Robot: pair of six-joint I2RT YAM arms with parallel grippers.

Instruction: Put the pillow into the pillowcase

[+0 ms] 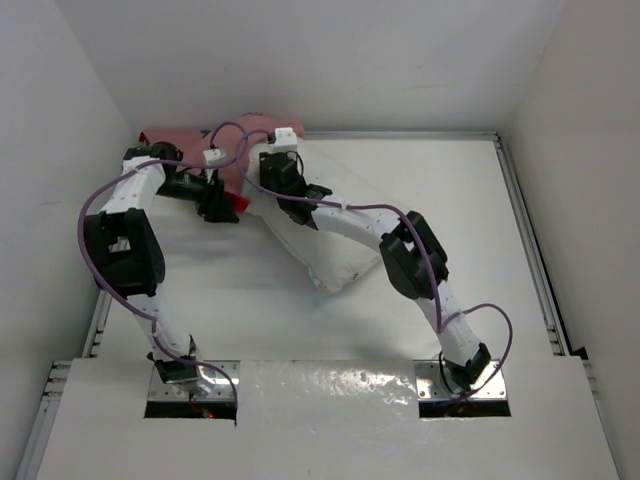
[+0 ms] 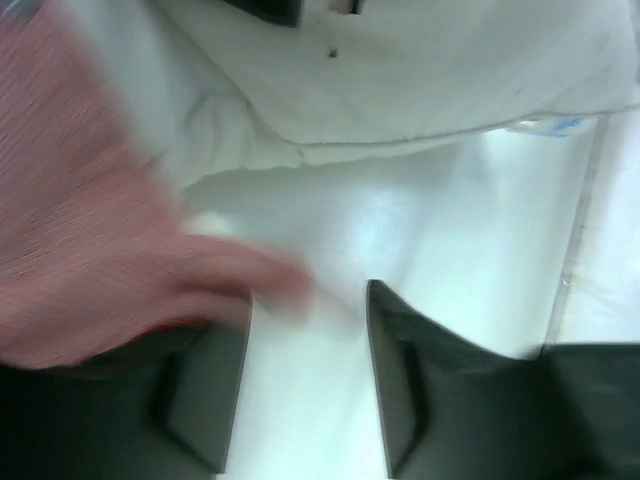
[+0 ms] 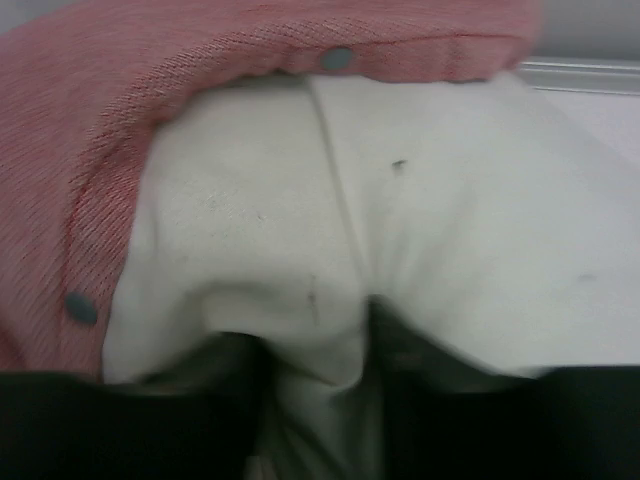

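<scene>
**Already mouthed: the pillow's far end sits at the pillowcase opening**

The pillow point(image 1: 330, 262) lies slantwise on the table point(image 1: 450, 200). Its long axis runs from the near middle up toward the far-left corner, where the pillowcase point(image 1: 185, 140) is bunched against the back wall. In the right wrist view the pillowcase's pale pink lip, with its grey snap studs point(image 3: 336, 58), arches over the pillow's leading end. The opening therefore lies straight ahead of the right gripper point(image 3: 318, 345), along the pillow's length. That gripper is the nearer one to the pillow. Its jaws stand narrowly apart, with a bunched fold of white pillow cloth showing between them.

The left gripper point(image 2: 305, 300) is just left of the pillow, beside the pillowcase's near edge. Its jaws are about half open, with bare table showing between them. Blurred pink cloth drapes across one finger, but nothing looks clamped.

Any further push would probably run along the long axis into the sack. The left arm would likely need a fresh hold on the lip first.
</scene>
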